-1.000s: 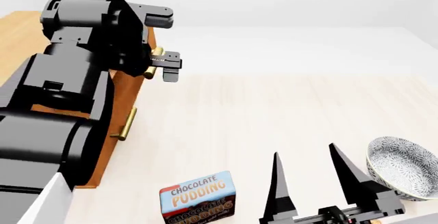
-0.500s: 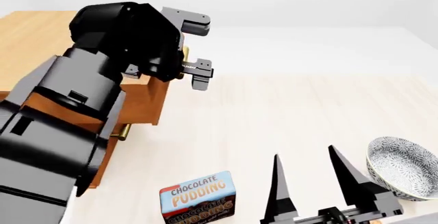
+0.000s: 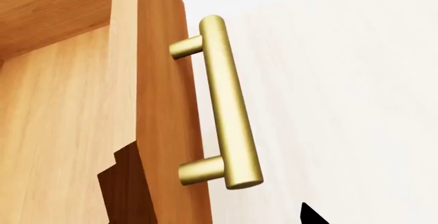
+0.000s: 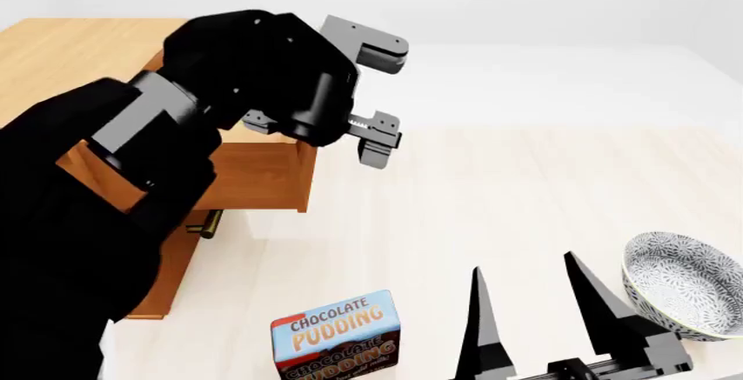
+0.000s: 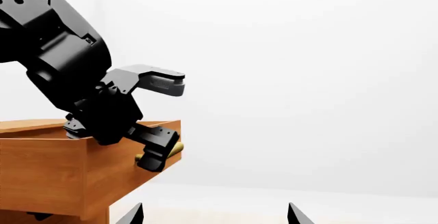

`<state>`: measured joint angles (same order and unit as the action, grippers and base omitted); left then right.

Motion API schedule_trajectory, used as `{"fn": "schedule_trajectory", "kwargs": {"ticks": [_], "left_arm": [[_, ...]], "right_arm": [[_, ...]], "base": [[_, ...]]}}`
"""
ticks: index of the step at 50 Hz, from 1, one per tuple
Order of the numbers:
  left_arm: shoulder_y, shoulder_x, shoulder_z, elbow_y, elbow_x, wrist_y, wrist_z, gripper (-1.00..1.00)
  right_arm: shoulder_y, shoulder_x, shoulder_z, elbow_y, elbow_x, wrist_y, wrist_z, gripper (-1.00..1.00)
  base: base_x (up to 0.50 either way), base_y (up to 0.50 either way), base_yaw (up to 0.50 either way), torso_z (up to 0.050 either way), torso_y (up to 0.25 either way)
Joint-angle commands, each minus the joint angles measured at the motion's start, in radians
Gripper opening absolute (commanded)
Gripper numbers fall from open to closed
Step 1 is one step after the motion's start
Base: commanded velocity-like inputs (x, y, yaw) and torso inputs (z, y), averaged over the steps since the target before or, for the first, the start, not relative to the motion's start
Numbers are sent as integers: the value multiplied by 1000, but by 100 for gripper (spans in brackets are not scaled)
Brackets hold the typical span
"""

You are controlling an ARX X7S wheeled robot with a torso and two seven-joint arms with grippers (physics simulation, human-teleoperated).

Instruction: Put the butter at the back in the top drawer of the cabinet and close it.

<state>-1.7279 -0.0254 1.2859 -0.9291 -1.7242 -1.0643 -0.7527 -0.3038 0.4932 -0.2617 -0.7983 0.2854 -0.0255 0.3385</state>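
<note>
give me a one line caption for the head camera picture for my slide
Left claw by the pulled-out top drawer of the cabinet; pudding box and bowl on the table.

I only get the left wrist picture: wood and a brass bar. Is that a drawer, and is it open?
Observer: Yes. In the head view the top drawer stands well out from the cabinet.
Operator: Is the pincer gripping that bar?
Observer: The right wrist view shows the left pincer open at the drawer's front corner, with its lower finger beside the handle.
Operator: Where's the butter?
Observer: No view shows it. The head view has only a chocolate pudding box and a patterned bowl on the table.
Operator: And the other arm?
Observer: The right pincer is open, low in front, and holds nothing.
</note>
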Motion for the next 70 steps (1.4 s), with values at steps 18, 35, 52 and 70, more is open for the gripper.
{"fn": "schedule_trajectory", "kwargs": {"ticks": [18, 35, 52, 70], "left_arm": [[-25, -122, -7, 353, -176, 282, -120, 100], [-3, -415, -32, 964, 164, 518, -331, 100], [27, -725, -36, 1560, 276, 519, -575, 100], [220, -1092, -19, 1924, 463, 621, -589, 100]], "right_arm": [[7, -1, -21, 16, -6, -10, -2, 100], [39, -12, -42, 15, -6, 26, 7, 100], [85, -47, -15, -69, 67, 199, 120, 100], [242, -282, 120, -137, 103, 684, 597, 100]], "base": [[0, 0, -1, 0, 2], [0, -1, -2, 0, 2], [0, 0, 0, 0, 0], [0, 0, 0, 0, 0]]}}
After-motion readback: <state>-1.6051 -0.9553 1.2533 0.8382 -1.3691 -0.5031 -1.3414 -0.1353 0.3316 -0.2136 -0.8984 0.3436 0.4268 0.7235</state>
